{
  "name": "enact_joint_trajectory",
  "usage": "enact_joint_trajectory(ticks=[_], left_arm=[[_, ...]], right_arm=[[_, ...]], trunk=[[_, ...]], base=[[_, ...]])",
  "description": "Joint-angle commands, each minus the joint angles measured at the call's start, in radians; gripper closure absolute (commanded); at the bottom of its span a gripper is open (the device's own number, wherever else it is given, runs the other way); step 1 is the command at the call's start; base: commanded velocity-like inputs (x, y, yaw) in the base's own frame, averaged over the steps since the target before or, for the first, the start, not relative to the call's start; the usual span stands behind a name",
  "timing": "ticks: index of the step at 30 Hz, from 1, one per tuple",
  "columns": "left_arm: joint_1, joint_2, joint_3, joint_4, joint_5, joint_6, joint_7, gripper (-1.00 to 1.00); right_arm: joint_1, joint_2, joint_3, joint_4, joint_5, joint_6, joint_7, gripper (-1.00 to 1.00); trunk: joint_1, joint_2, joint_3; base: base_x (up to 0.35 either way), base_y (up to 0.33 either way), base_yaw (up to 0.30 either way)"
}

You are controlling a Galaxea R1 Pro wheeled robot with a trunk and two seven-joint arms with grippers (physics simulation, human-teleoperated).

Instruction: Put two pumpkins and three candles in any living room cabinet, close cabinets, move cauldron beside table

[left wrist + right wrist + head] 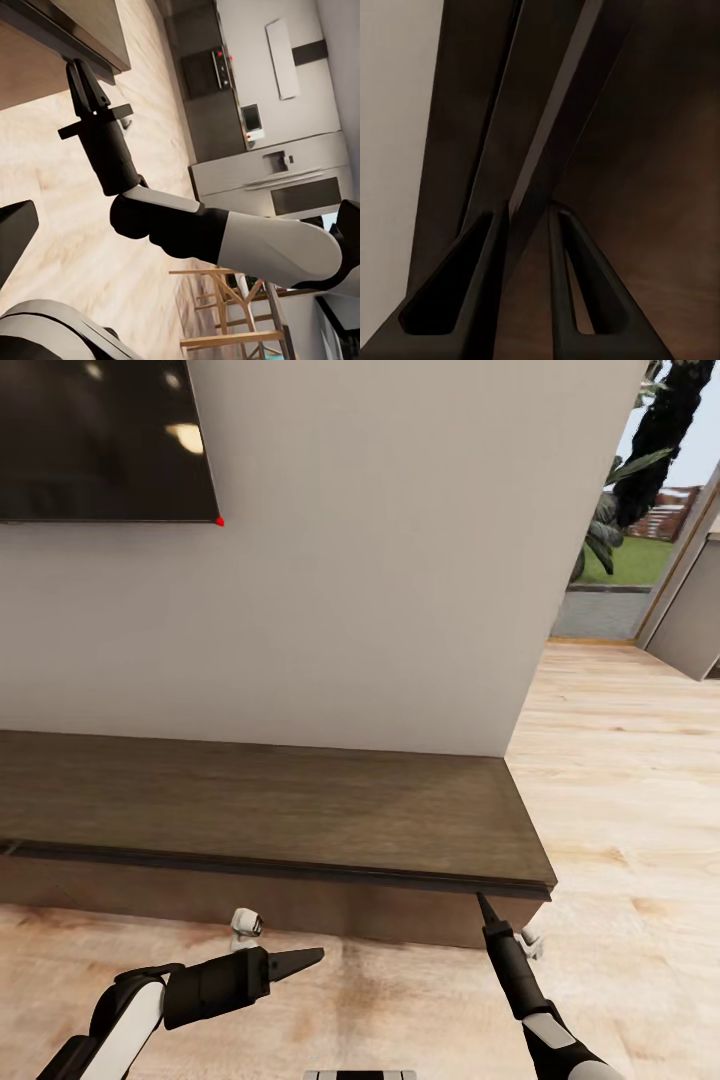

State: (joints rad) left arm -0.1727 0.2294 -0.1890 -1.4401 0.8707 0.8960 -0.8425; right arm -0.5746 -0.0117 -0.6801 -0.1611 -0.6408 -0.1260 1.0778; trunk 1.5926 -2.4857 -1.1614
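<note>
The cabinet [270,810], a long, low dark-brown wood unit with a flat top, is seen in the head view standing against a pale wall [400,560], its front face closed flush under the overhanging top edge. Its right end stops level with the wall's corner, beyond which light wood flooring [620,760] runs toward an opening with greenery outside. A dark wall-mounted television [100,440] hangs above the cabinet's left part.

The right gripper [483,901] is raised in front of the cabinet's right end, its tip just beneath the top's lip. In the right wrist view its two fingers [472,292] are set narrowly apart on either side of a thin edge of the cabinet [555,150]; whether they press on it cannot be told.

The left gripper [312,958] is held low above the floor, well short of the cabinet front, pointing to the right, with its fingers wide open, holding nothing.

Kitchen cupboards [262,180] are seen in the left wrist view.
</note>
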Motion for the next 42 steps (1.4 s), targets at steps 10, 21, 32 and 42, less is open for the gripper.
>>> enact_joint_trajectory(ticks=[10, 21, 32, 42], left_arm=[[-0.001, 0.000, -0.001, 0.000, 0.004, 0.004, -0.001, -1.00], [-0.001, -0.001, -0.001, 0.000, 0.004, 0.004, -0.002, -1.00], [-0.001, 0.000, -0.001, 0.000, 0.004, 0.004, -0.002, -1.00], [-0.001, 0.000, -0.001, 0.000, 0.004, 0.004, -0.002, -1.00]], right_arm=[[-0.001, -0.001, 0.007, 0.002, -0.008, -0.004, 0.006, 1.00], [-0.001, 0.000, 0.007, 0.002, -0.008, -0.005, 0.005, 1.00], [-0.001, 0.001, 0.007, 0.002, -0.008, -0.006, 0.005, 1.00], [-0.001, 0.001, 0.008, 0.002, -0.008, -0.006, 0.005, 1.00]], trunk=[[0.000, 0.000, -0.001], [0.000, 0.000, -0.001], [0.000, 0.000, -0.001], [0.000, 0.000, -0.001]], base=[[-0.048, 0.000, 0.000], [-0.146, 0.000, 0.000], [-0.173, 0.000, 0.000], [-0.133, 0.000, 0.000]])
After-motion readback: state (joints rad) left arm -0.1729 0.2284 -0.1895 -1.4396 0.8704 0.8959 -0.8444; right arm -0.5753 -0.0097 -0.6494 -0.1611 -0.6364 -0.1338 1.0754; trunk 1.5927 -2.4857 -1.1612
